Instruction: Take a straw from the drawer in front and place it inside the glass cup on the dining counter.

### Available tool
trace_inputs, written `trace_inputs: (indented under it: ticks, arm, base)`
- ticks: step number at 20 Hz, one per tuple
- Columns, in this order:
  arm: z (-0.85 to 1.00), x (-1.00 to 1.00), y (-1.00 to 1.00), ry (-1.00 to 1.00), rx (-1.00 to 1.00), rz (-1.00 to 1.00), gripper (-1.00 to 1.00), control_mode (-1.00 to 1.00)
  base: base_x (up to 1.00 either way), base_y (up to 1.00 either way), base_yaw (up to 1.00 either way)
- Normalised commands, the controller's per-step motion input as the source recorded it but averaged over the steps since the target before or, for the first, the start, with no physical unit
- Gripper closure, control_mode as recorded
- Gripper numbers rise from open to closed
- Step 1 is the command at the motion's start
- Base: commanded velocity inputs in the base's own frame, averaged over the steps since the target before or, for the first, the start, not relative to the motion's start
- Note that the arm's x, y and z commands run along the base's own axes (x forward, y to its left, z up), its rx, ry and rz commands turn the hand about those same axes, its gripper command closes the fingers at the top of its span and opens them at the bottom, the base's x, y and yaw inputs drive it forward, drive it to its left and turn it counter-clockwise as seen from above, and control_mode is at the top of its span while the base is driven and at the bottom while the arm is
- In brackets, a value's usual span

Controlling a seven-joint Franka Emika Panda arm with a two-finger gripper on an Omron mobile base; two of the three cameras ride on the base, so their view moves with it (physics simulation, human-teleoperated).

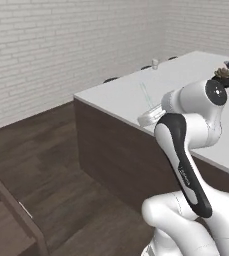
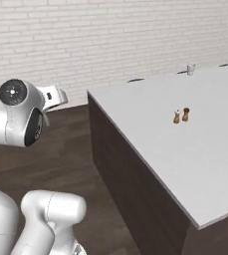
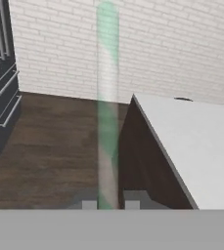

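A: With claw [image 3: 110,205] clamped on the straw [image 3: 107,97], carry step is on. Glass cup [image 2: 190,69]?
B: Far edge of desk [image 2: 195,149]. Next: drive on, lower straw in.

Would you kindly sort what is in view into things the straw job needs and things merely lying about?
Needed:
thin pale green straw, held in the shut gripper
small clear glass cup
wide white dining counter

Lying about:
two small brown shakers
potted succulent
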Motion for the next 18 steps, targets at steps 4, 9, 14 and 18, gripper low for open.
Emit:
trace_inputs:
  ticks: [4, 9, 14, 18]
  arm:
    - [0.00, 0.00, 0.00, 0.00, 0.00, 0.00, 1.00, 1.00]
    - [0.00, 0.00, 0.00, 0.00, 0.00, 0.00, 1.00, 1.00]
    - [0.00, 0.00, 0.00, 0.00, 0.00, 0.00, 1.00, 1.00]
    - [0.00, 0.00, 0.00, 0.00, 0.00, 0.00, 1.00, 1.00]
  base:
    - [0.98, 0.33, 0.06]
    - [1.00, 0.39, 0.13]
    - [1.00, 0.00, 0.37]
    - [1.00, -0.42, 0.53]
